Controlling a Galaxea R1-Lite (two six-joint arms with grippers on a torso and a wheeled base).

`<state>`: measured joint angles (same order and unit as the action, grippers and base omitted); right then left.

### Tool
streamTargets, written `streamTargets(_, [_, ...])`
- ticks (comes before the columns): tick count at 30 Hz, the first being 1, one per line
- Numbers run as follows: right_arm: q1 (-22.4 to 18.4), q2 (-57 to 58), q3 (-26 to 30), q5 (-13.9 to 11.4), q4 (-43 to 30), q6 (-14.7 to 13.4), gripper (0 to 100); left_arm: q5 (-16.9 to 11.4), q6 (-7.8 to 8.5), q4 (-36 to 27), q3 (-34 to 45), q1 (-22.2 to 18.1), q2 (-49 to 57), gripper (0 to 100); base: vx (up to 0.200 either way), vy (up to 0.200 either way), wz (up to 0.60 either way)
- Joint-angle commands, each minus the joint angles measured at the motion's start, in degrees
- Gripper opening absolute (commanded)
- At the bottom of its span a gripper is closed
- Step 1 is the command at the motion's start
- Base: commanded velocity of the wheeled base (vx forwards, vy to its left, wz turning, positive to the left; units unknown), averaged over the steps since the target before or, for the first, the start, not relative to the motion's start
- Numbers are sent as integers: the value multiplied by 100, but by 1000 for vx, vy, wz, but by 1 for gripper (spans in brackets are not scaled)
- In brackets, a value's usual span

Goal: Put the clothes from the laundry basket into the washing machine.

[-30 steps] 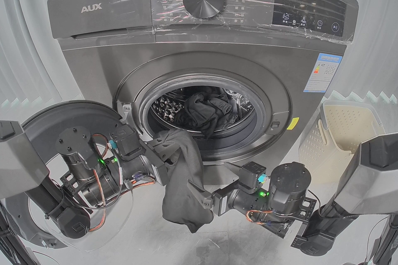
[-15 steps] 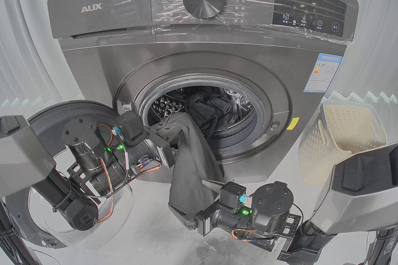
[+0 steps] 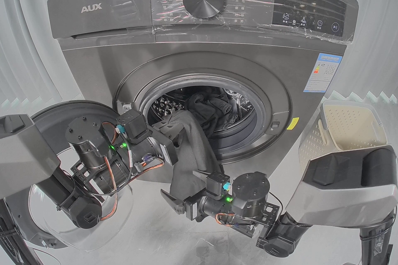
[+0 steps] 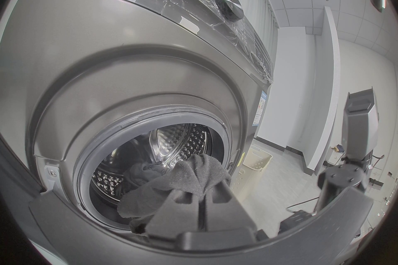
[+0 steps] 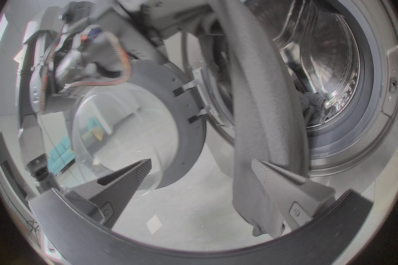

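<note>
Grey front-loading washing machine [image 3: 207, 54] straight ahead, with its round door [image 3: 54, 121] swung wide open to the robot's left. At the lower left rim of the drum opening, the left gripper [image 3: 165, 128], fingers clamped tight on the top of a dark grey garment [image 3: 192, 150]. Upper end of that garment lying just over the rim, the rest hanging down outside the machine's front. Lower down, beside the hanging end, the right gripper [image 3: 184, 187], fingers spread apart and gripping nothing. One finger [image 5: 282, 187] right by the cloth's lower edge, contact impossible to tell. More dark clothes [image 3: 207, 108] bundled inside the drum. Cream perforated laundry basket [image 3: 315, 141] on the floor just right of the machine.
</note>
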<state>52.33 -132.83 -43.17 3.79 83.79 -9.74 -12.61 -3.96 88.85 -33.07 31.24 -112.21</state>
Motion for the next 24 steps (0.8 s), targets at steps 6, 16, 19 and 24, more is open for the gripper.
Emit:
streamTargets(6, [-549, -762, -772, 280, -91, 297, 100, 39, 1, 1, -6, -31, 42, 0, 0, 0, 0])
streamTargets(16, [-1015, -955, -1220, 412, -170, 517, 100, 39, 1, 10, 29, -39, 68, 0, 0, 0, 0])
streamTargets(19, [-1103, -982, -1247, 421, -170, 517, 100, 39, 1, 10, 55, -48, 68, 0, 0, 0, 0])
streamTargets(24, [-1138, -938, -1256, 421, -178, 517, 100, 39, 1, 10, 55, -48, 68, 0, 0, 0, 0])
